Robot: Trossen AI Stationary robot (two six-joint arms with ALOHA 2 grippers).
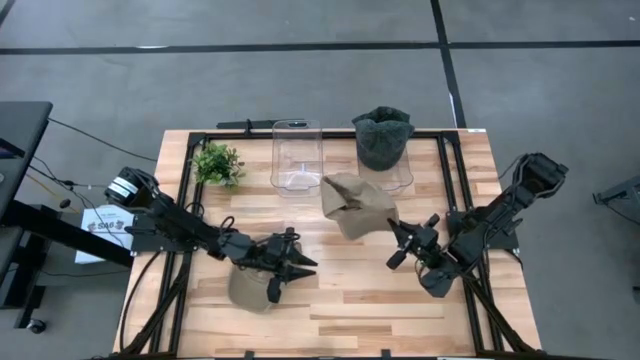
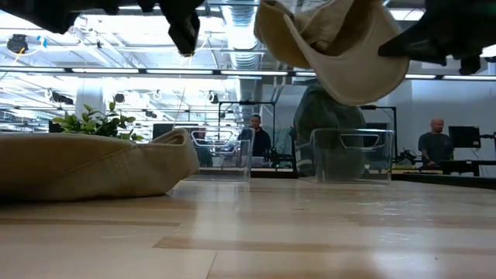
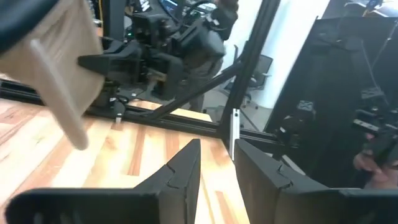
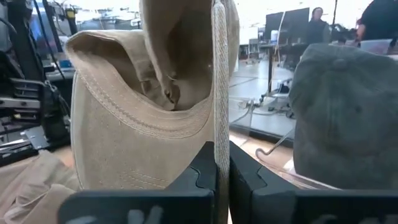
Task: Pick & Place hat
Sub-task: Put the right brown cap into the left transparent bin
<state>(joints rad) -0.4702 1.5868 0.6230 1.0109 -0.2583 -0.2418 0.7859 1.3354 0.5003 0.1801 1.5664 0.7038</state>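
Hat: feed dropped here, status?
Right hand shut on tan hat, lifted. Left hand open, above second hat. Bins ahead, nothing blocking.

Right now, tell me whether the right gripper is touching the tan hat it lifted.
Touching. The right wrist view shows the right gripper with its fingers pinched shut on the brim edge of the tan hat; the low view shows that hat hanging clear above the table.
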